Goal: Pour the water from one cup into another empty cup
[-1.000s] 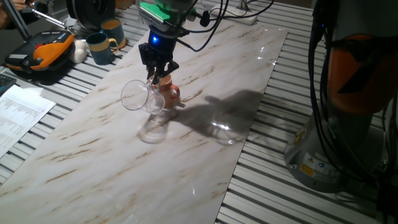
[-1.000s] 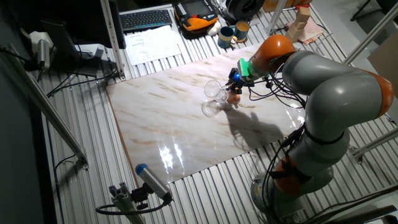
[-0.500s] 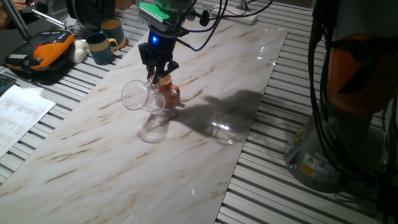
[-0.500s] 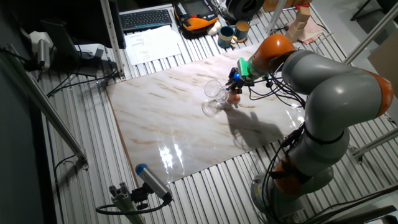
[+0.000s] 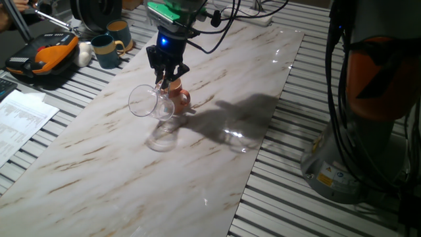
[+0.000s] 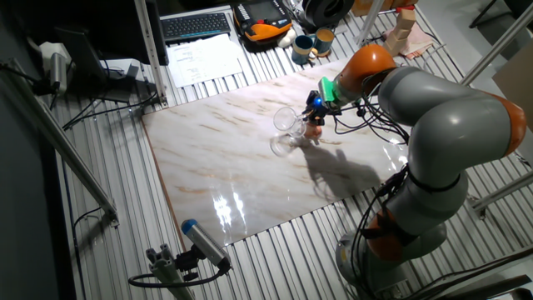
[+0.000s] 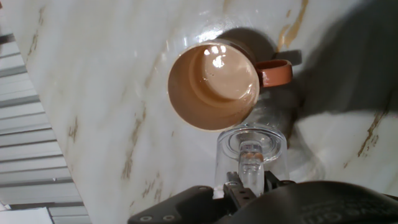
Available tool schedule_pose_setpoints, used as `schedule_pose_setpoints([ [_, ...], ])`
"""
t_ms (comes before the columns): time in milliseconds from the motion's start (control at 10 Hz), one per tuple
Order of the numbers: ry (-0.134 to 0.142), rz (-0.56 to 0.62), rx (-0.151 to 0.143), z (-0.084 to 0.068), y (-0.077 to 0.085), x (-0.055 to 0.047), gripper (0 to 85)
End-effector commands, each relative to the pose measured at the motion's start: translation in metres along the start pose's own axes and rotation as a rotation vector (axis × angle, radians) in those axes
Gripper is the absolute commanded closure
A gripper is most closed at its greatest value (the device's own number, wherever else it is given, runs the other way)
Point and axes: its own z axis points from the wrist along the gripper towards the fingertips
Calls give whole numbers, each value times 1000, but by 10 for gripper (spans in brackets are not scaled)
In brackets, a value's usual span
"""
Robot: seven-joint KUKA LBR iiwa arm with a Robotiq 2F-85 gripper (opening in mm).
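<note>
My gripper [image 5: 164, 80] is shut on the loop handle of the clear glass mug [image 5: 148, 102], which is tipped on its side in the air, mouth toward the left. The terracotta mug [image 5: 177, 99] stands upright on the marble board, right beside and under the glass mug. In the hand view the glass mug's thick base [image 7: 252, 146] faces me, just below the terracotta mug [image 7: 214, 87], whose bottom shows a glossy, reflecting layer of liquid. I see no water in the glass mug. Both mugs also show in the other fixed view: glass [image 6: 287, 122], terracotta [image 6: 313, 131], gripper [image 6: 315, 107].
A dark teal mug, a tan mug and an orange-black case [image 5: 43, 56] sit at the far left on the slatted table. Papers [image 5: 20, 118] lie left of the marble board [image 5: 217, 151]. The robot's base [image 5: 368, 131] stands at the right.
</note>
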Motion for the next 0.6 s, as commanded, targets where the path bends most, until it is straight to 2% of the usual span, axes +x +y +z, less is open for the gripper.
schedule_pose_setpoints([
  [0,-12,-1,-1,0,0,0,850],
  [100,-40,-17,25,0,0,0,850],
  [300,-52,-40,64,0,0,0,850],
  [400,-55,-59,94,0,0,0,850],
  [500,-38,-81,121,0,0,0,850],
])
